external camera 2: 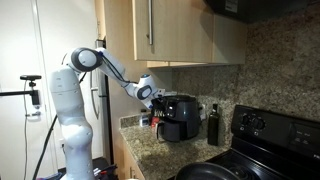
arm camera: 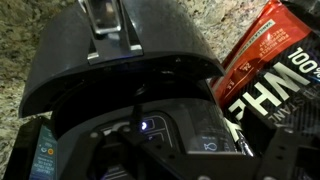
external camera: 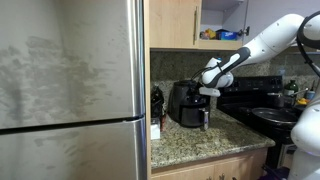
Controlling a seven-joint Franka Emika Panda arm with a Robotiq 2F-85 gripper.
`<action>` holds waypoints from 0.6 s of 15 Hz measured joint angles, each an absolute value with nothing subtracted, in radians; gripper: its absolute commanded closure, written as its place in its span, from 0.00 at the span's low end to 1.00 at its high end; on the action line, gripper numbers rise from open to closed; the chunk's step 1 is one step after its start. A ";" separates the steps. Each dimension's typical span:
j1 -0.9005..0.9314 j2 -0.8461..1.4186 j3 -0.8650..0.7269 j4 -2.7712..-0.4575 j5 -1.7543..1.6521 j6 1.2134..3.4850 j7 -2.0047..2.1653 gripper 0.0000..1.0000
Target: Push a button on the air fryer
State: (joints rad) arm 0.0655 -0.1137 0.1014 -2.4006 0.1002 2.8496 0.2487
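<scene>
The black rounded air fryer stands on the granite counter, and it shows in both exterior views. My gripper hangs over its front top edge, close to the upper panel. In the wrist view the air fryer fills the frame, with its handle at the top. Its glossy panel shows a small lit white button and a faint lit icon. My fingers are dark shapes against the dark panel at the bottom edge, fully open, but I cannot make out whether they touch it.
A red and black bag of whey protein lies right beside the air fryer. A dark bottle stands between the fryer and the black stove. The steel fridge is on the fryer's far side. Cabinets hang above.
</scene>
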 measured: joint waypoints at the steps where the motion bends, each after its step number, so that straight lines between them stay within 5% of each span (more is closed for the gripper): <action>1: 0.065 -0.105 0.101 -2.400 0.094 2.876 0.251 0.00; 9: 0.069 0.004 0.101 -2.407 0.092 3.045 0.257 0.00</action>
State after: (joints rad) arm 0.0691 0.0037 0.1014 -2.4066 0.0925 3.0450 0.2569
